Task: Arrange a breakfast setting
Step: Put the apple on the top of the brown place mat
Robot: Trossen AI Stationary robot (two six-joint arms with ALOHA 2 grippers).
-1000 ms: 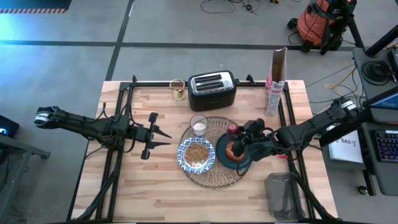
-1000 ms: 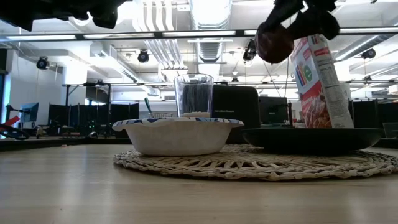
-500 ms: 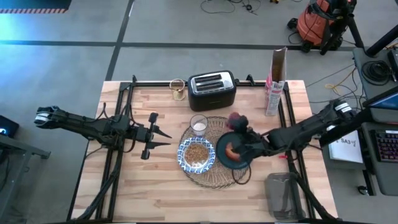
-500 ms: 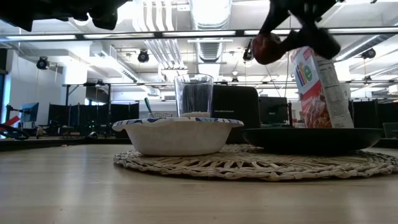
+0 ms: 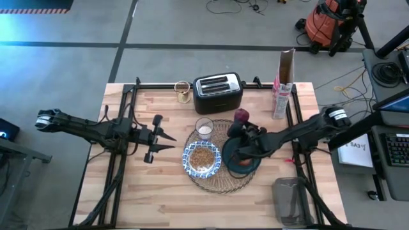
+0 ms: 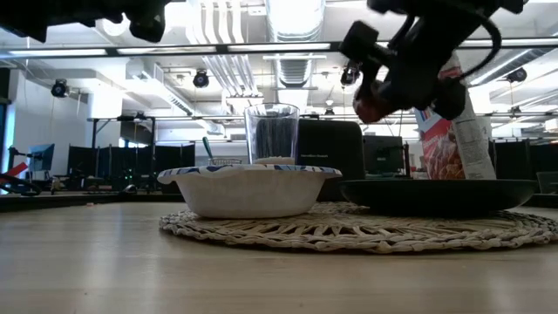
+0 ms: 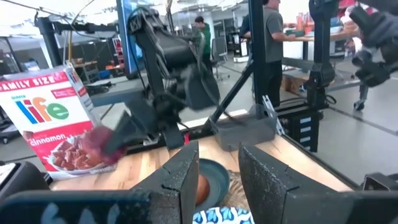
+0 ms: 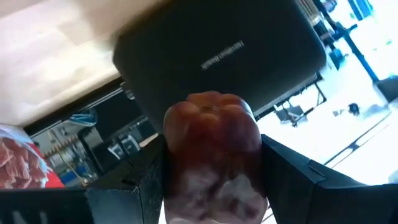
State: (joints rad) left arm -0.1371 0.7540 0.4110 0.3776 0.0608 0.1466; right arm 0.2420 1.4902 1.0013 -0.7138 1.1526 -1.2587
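Right gripper (image 5: 241,119) hangs above the plate (image 5: 231,149), jaws clamped on a dark red fruit (image 8: 211,134). Pastry (image 5: 245,160) lies on the plate. Left gripper (image 5: 167,141) waits beside the placemat (image 5: 217,179), jaws parted.

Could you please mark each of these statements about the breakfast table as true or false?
1. The right gripper holds a dark red round item in the air. True.
2. The patterned bowl is empty. False: it holds brown cereal.
3. The bowl and the dark plate both sit on the woven placemat. True.
4. The left gripper grips the cereal box. False: it is open and empty, left of the placemat; the box stands at the table's far right.
5. The toaster stands on the placemat. False: it stands on bare table behind it.
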